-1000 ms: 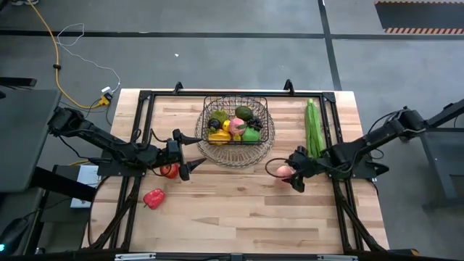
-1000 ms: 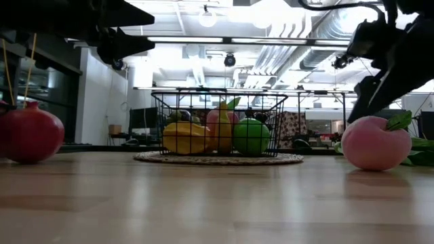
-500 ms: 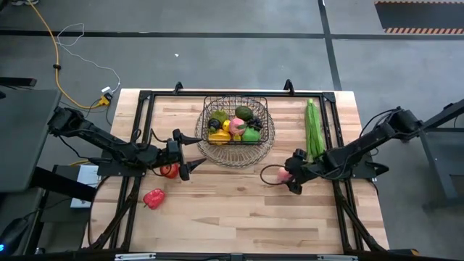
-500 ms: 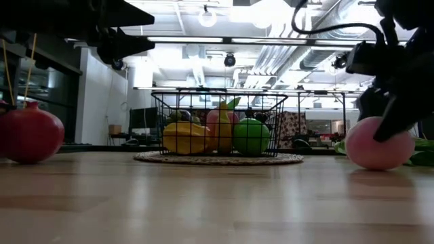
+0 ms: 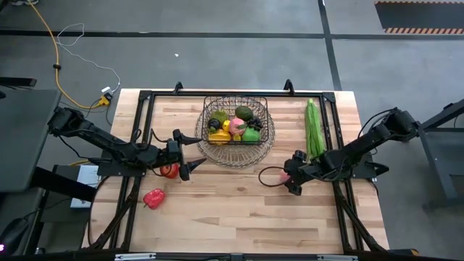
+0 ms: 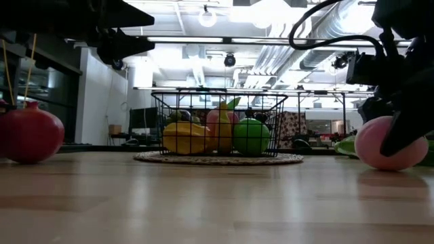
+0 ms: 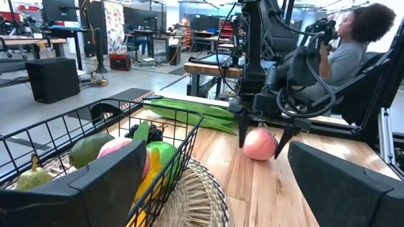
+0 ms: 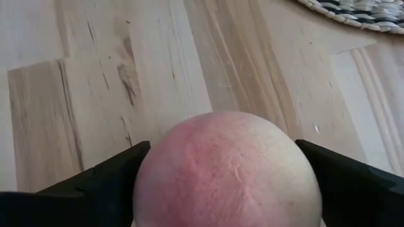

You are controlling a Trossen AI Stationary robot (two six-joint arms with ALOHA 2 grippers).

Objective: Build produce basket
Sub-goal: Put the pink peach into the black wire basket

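The dark wire basket point(image 5: 238, 130) stands on a round woven mat at the table's far middle. It holds yellow, green and pink produce and dark grapes. A pink peach point(image 5: 284, 175) rests on the wood right of the mat. My right gripper point(image 5: 288, 177) is down over it and open, with one finger on each side of the peach point(image 8: 227, 170). My left gripper point(image 5: 199, 150) hovers open, left of the basket. A round red fruit point(image 5: 169, 170) lies below that arm, and a red pepper point(image 5: 153, 197) lies nearer. The long green husk point(image 5: 313, 127) lies on the table's right. My right gripper comes at the peach slanting down from the table's right. Its fingers point(image 7: 242, 129) stand close beside the sides of the peach point(image 7: 259, 144), which sits on the table. I cannot tell whether they touch it.
The basket's wire rim point(image 7: 158, 135) fills the left half of the left wrist view close in front of the fingers. A dark metal frame runs along the table's edges. A seated person point(image 7: 344, 50) shows beyond the table's right side. Bare wood spreads across the near half of the table.
My right gripper has come down and slightly toward the table's near edge, from above and behind the peach to astride it. The peach has shifted a little to the right, and its green leaf no longer shows. The left arm has kept still.
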